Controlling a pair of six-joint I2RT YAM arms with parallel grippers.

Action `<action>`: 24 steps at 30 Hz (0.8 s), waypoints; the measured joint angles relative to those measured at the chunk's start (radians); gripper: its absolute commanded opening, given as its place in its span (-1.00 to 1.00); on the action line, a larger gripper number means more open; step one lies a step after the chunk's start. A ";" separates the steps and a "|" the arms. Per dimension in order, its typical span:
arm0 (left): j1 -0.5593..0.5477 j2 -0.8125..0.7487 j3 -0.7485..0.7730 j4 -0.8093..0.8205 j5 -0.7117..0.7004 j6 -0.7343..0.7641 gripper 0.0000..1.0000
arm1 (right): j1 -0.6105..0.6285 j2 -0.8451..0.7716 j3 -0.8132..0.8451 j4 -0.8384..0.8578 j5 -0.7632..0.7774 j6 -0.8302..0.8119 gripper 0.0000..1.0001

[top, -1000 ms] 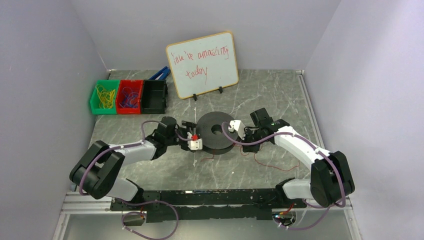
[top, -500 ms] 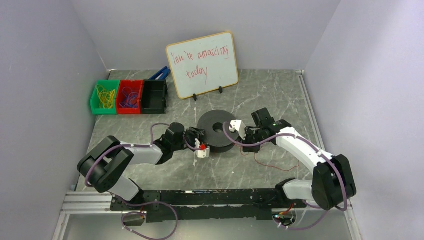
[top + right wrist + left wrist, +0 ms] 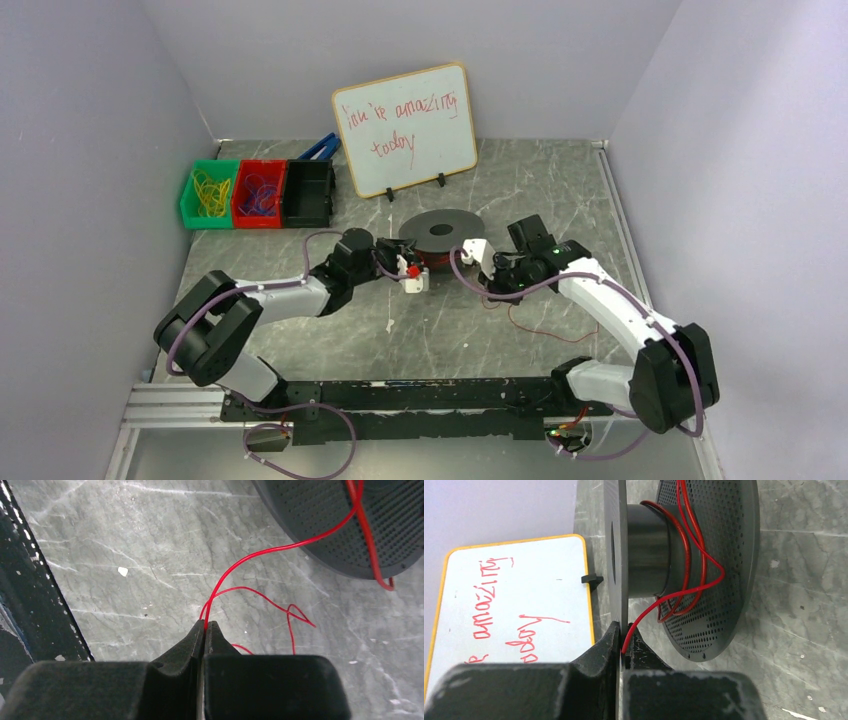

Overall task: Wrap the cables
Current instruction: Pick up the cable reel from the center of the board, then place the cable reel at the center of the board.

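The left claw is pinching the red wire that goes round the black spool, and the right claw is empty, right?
No. The left gripper does pinch the red wire that goes round the black spool, but the right gripper is not empty: the right wrist view shows it shut on the red wire too.

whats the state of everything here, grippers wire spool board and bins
red wire, a few loose turns on the spool, rest slack on the table
spool, core mostly bare
left gripper, shut on the red wire
right gripper, shut on the red wire
whiteboard, upright, red writing
green bin, holds yellow bands
red bin, holds bands
black bin, contents unclear
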 measured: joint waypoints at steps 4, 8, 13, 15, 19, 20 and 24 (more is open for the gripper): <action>0.000 0.000 0.026 -0.042 0.000 -0.023 -0.95 | -0.001 -0.050 0.047 -0.037 0.004 -0.014 -1.00; 0.001 0.000 0.087 -0.138 0.003 -0.056 -0.95 | -0.002 -0.093 0.136 -0.043 0.038 -0.024 -1.00; 0.022 0.000 0.191 -0.293 0.040 -0.121 -0.95 | -0.021 -0.095 0.217 -0.039 0.097 -0.048 -1.00; 0.039 0.001 0.228 -0.352 0.073 -0.147 -0.95 | -0.034 -0.090 0.224 -0.039 0.115 -0.057 -1.00; 0.086 0.002 0.295 -0.458 0.164 -0.205 -0.95 | -0.060 -0.066 0.227 -0.030 0.158 -0.067 -1.00; 0.096 0.003 0.308 -0.483 0.185 -0.219 -0.95 | -0.065 -0.057 0.230 -0.024 0.167 -0.068 -1.00; 0.114 0.009 0.340 -0.546 0.245 -0.242 -0.95 | -0.078 -0.026 0.257 -0.001 0.197 -0.066 -1.00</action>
